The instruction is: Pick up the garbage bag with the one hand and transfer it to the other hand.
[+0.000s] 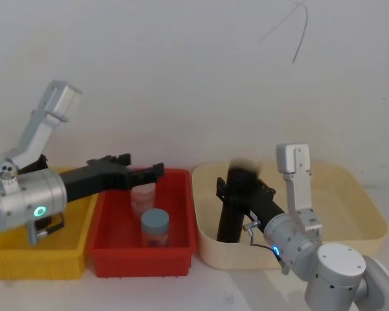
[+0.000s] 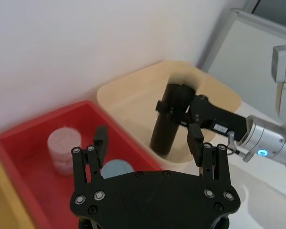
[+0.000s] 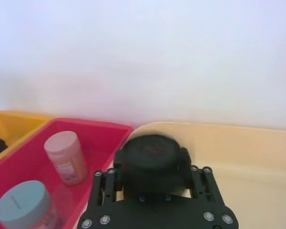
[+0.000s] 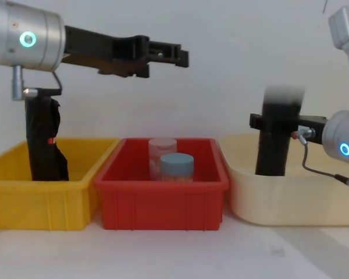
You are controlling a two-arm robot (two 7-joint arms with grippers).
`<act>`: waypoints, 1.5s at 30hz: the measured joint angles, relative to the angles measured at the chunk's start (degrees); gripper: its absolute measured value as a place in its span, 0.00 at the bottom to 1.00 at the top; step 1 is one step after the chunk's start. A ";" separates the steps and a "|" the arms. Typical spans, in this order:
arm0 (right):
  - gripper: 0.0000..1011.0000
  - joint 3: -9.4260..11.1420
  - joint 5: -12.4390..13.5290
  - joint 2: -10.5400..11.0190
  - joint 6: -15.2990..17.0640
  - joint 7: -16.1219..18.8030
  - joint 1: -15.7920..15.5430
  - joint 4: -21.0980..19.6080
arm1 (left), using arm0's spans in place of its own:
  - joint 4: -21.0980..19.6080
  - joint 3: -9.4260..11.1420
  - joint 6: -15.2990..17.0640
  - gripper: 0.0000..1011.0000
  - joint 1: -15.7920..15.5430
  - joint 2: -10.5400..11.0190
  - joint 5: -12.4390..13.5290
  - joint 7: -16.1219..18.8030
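The garbage bag (image 1: 235, 206) (image 4: 276, 139) is a black roll standing upright in the cream tub (image 1: 353, 194). My right gripper (image 1: 237, 186) (image 2: 174, 110) (image 4: 274, 122), on the arm with the blue ring light, is opening around the bag's upper half. In the right wrist view the bag's round top (image 3: 150, 153) sits between the fingers. The left wrist view shows the bag's base inside the tub. My left gripper (image 1: 144, 166) (image 4: 182, 56) (image 2: 148, 136), on the arm with the green ring light, hangs open and empty above the red bin (image 1: 181, 256).
The red bin holds a pink jar (image 1: 142, 194) and a blue-lidded jar (image 1: 155, 225). A yellow bin (image 1: 26, 262) on the left holds another black roll with a red mark (image 4: 45, 139). A white wall runs close behind the bins.
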 joint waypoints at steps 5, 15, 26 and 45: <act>0.76 0.68 -0.09 -0.28 0.36 -0.52 0.45 0.59 | -0.93 -0.86 0.44 0.99 1.44 0.87 -0.48 1.08; 0.99 2.89 0.31 -0.72 0.60 -1.59 0.95 -0.08 | -1.89 -1.79 0.88 0.99 2.85 1.77 -0.95 2.12; 0.99 5.29 -1.15 0.10 -2.36 -3.44 2.51 -1.69 | -2.35 -2.22 1.08 0.99 3.52 2.21 -1.19 2.61; 0.99 5.00 -2.65 2.96 -2.46 0.87 1.23 -6.78 | -2.59 -2.44 1.21 0.99 3.91 2.44 -1.34 2.90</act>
